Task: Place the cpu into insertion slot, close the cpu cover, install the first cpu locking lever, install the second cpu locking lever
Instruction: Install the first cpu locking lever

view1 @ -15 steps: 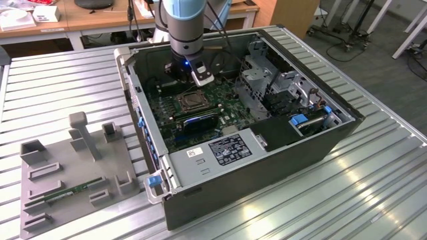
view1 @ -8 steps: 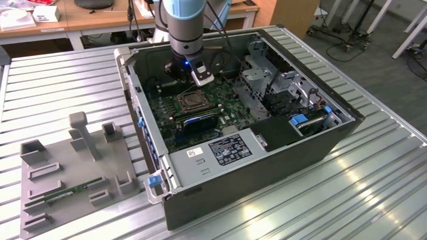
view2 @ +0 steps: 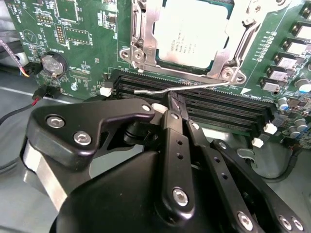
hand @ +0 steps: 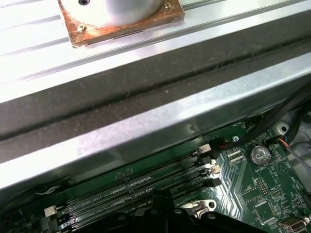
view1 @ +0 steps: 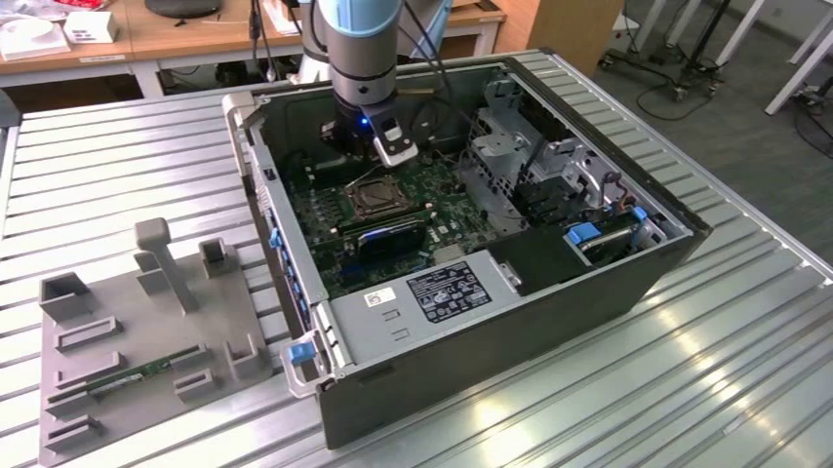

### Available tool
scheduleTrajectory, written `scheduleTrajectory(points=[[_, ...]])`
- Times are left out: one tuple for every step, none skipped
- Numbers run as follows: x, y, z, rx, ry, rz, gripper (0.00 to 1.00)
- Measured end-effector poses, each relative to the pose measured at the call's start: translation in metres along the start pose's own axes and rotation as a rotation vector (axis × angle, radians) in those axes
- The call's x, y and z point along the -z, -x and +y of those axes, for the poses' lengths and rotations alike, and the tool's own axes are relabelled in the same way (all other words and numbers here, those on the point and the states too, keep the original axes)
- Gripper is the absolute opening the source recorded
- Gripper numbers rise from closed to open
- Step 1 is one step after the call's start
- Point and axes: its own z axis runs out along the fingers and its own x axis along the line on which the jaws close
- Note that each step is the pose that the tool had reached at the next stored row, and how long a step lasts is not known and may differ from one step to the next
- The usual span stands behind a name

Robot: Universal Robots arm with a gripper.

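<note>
In the second wrist view the cpu (view2: pixel 194 29) lies pale and flat in the insertion slot (view1: pixel 371 198), and the silvery cpu cover (view2: pixel 144 46) is folded down around its edges. A thin wire locking lever (view2: pixel 204 86) runs along the slot's edge beside the black memory slots (view2: pixel 218 104). My gripper (view2: pixel 174 103) is shut, its black fingertips together right at the lever's bend. Whether they pinch the wire I cannot tell. In the exterior view the gripper (view1: pixel 394 151) hangs inside the open computer case, just behind the slot.
The case (view1: pixel 521 341) lies open on a ribbed metal table, with a white-labelled power supply (view1: pixel 436 292) in front and a drive cage (view1: pixel 501 146) on the exterior view's right. A grey fixture tray (view1: pixel 131 331) stands on that view's left. A coin battery (hand: pixel 259 154) sits beside the memory slots (hand: pixel 136 187).
</note>
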Motion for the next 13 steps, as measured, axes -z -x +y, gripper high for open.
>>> scheduleTrajectory(points=[[0.0017,0.0001,0.0006,0.000,0.0001,0.0000,0.11],[0.0036,0.0002,0.0012,0.000,0.0002,-0.0001,0.11],[0.0054,0.0003,0.0018,0.000,0.0003,-0.0001,0.11],[0.0071,0.0003,0.0023,0.000,0.0002,-0.0002,0.11],[0.0084,0.0004,0.0027,0.000,0.0003,-0.0002,0.11],[0.0096,0.0003,0.0030,0.000,0.0006,-0.0004,0.11],[0.0106,-0.0001,0.0032,0.000,0.0012,-0.0005,0.11],[0.0113,-0.0007,0.0031,0.000,0.0023,-0.0007,0.11],[0.0117,-0.0017,0.0028,0.000,0.0034,-0.0013,0.11],[0.0119,-0.0029,0.0024,0.000,0.0041,-0.0021,0.11],[0.0121,-0.0039,0.0020,0.001,0.0041,-0.0025,0.11],[0.0123,-0.0045,0.0018,0.001,0.0042,-0.0028,0.11],[0.0122,-0.0046,0.0018,0.001,0.0043,-0.0027,0.11]])
